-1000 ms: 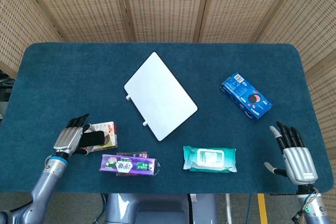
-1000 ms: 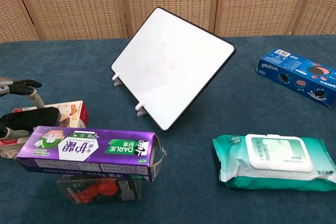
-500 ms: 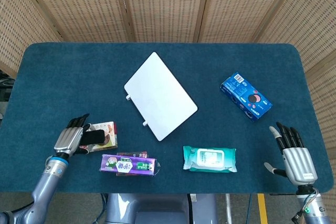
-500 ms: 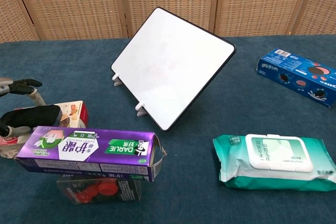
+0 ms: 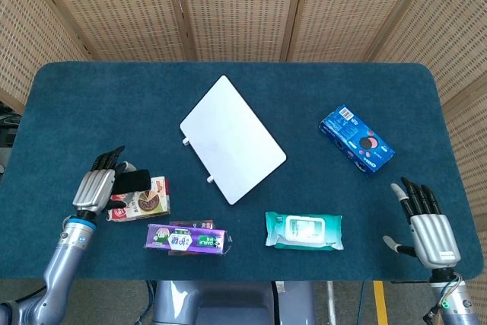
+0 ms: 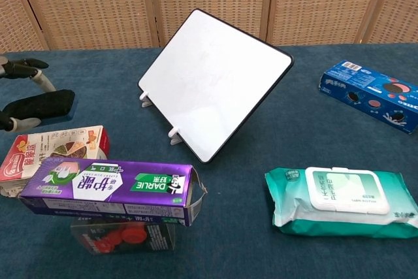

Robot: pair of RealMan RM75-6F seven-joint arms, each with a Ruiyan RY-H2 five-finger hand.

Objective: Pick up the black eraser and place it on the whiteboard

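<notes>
Black eraser (image 6: 40, 106) held in the left hand (image 5: 97, 188), fingers closed around it, clear above the snack box (image 6: 52, 151), ready for carrying to the whiteboard (image 5: 232, 138); right hand (image 5: 428, 226) idle, fingers spread, holding nothing

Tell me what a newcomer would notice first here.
The whiteboard lies mid-table. At the near left edge, the left hand holds the black eraser above a snack box. The right hand hangs open at the near right corner.
</notes>
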